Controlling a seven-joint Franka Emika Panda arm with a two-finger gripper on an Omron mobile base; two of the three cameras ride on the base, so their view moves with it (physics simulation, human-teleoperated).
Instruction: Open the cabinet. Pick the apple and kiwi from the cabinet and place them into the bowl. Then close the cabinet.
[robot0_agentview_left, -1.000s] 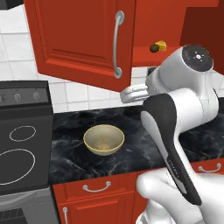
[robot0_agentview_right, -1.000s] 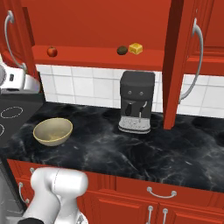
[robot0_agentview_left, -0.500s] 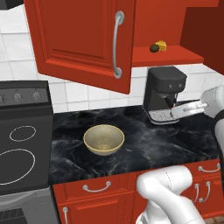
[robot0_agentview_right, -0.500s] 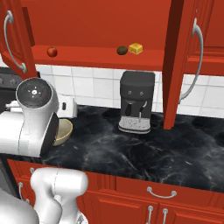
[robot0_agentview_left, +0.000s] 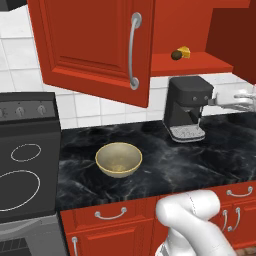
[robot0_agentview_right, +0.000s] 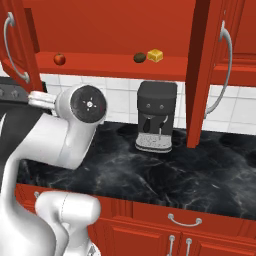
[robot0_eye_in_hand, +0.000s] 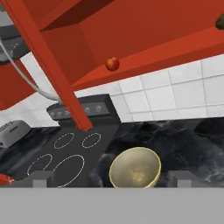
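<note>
Both doors of the red cabinet stand open. On its shelf the red apple lies at the left and the dark kiwi near the middle. The hand view shows the apple on the shelf above, and the kiwi at the top right edge. The tan bowl sits on the black counter with nothing in it; in the hand view the bowl is below. My gripper is open with nothing between its fingers. It hovers at the right edge of the left base view, beside the coffee machine.
A black coffee machine stands on the counter under the shelf. A yellow cheese wedge lies next to the kiwi. The stove is left of the bowl. The open right door hangs over the counter. Red drawers run below.
The arm has swung on; in the left base view the hand moved right and up from in front of the coffee machine. Fruits, bowl and doors have not moved.
</note>
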